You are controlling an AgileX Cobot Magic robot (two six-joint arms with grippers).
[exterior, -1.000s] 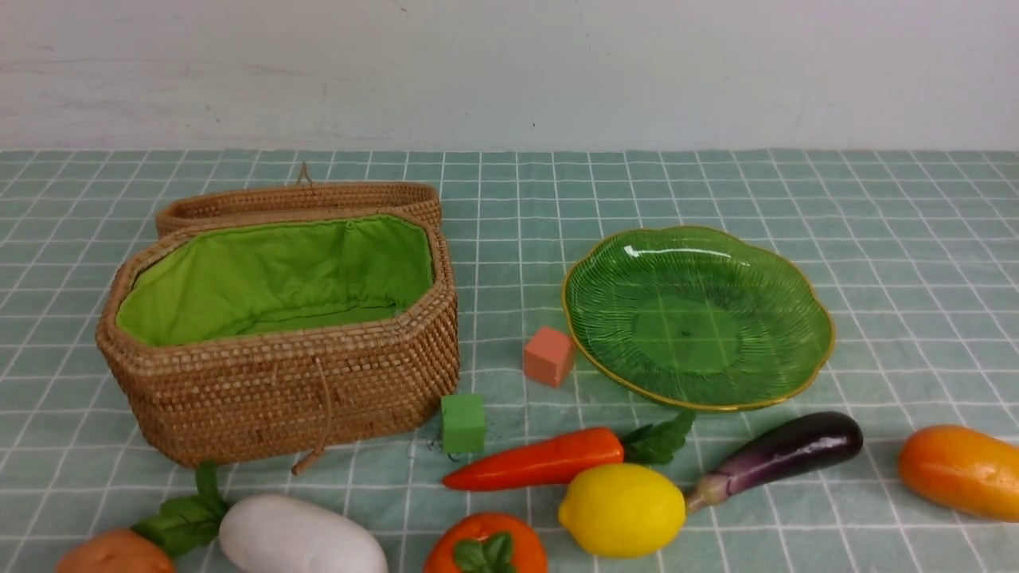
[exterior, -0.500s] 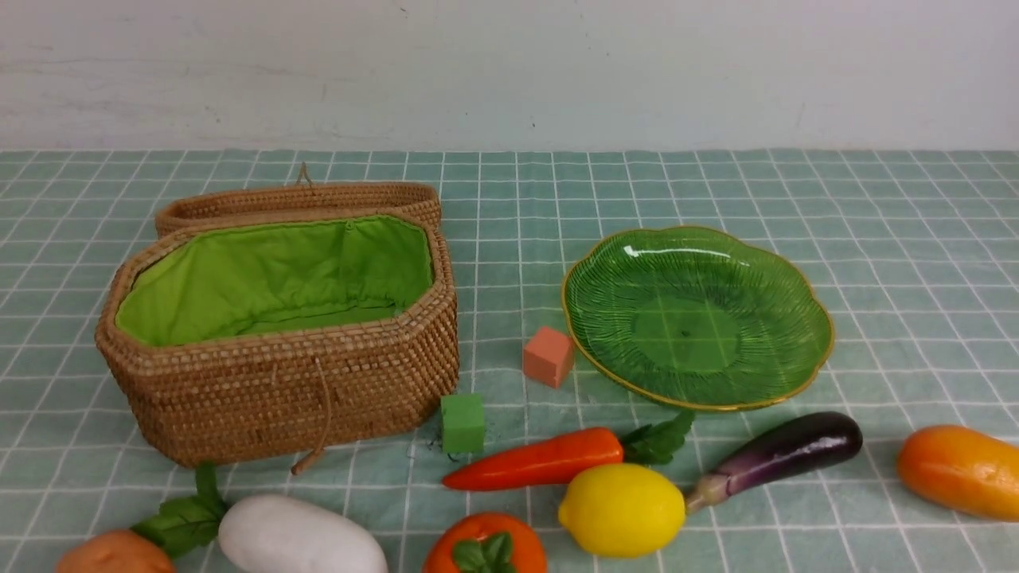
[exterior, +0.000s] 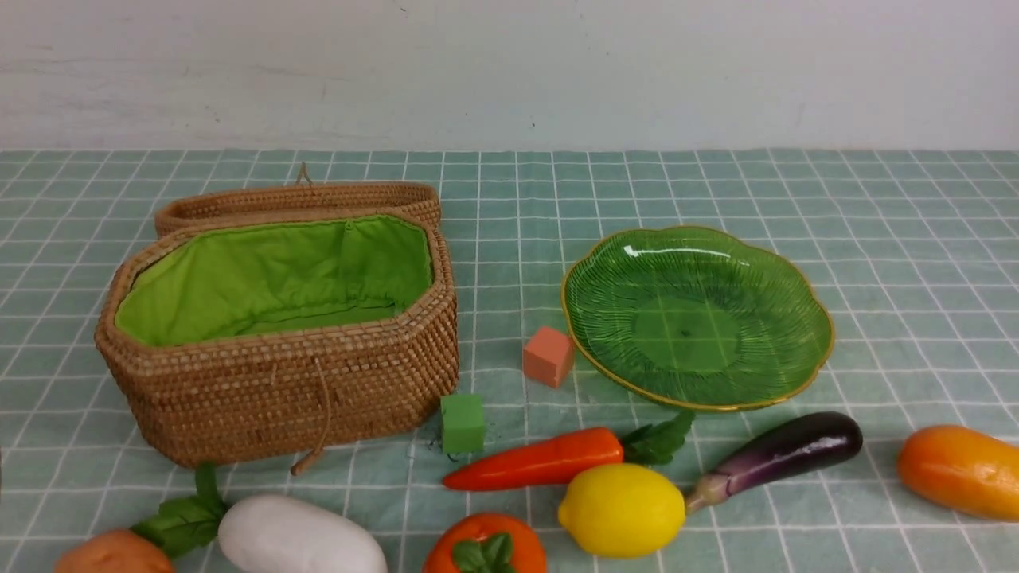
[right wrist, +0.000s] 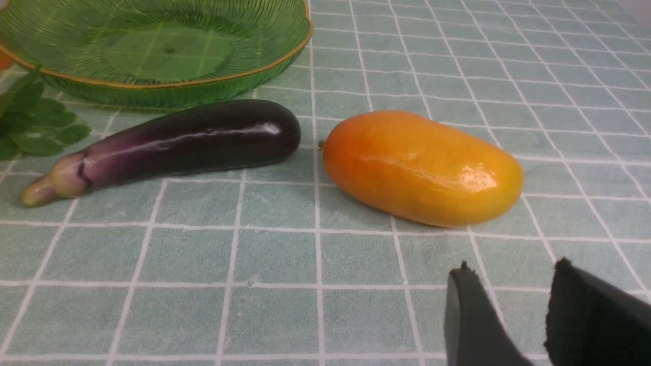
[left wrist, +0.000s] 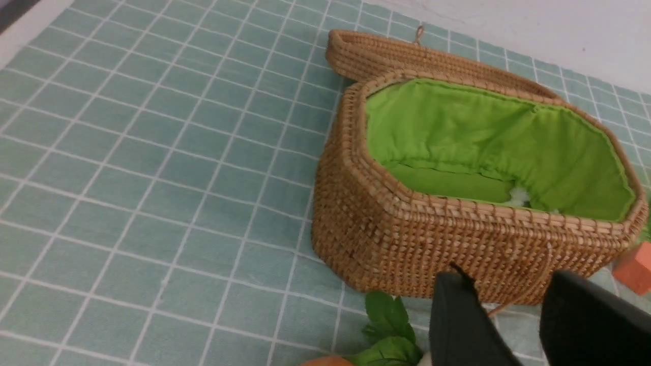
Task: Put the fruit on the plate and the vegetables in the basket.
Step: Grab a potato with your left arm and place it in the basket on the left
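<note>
The open wicker basket stands at the left, the green plate at the right; both hold nothing. In front lie the potato, radish, round orange-red fruit, carrot, lemon, eggplant and mango. Neither gripper shows in the front view. My left gripper is open and empty, above the radish leaves before the basket. My right gripper is open and empty, short of the mango and eggplant.
A small green cube sits by the basket's front right corner. A salmon-pink cube sits between basket and plate. The basket's lid lies open behind it. A white wall runs along the back of the checked cloth.
None of the objects has moved. A thin dark sliver now shows at the left edge of the front view.
</note>
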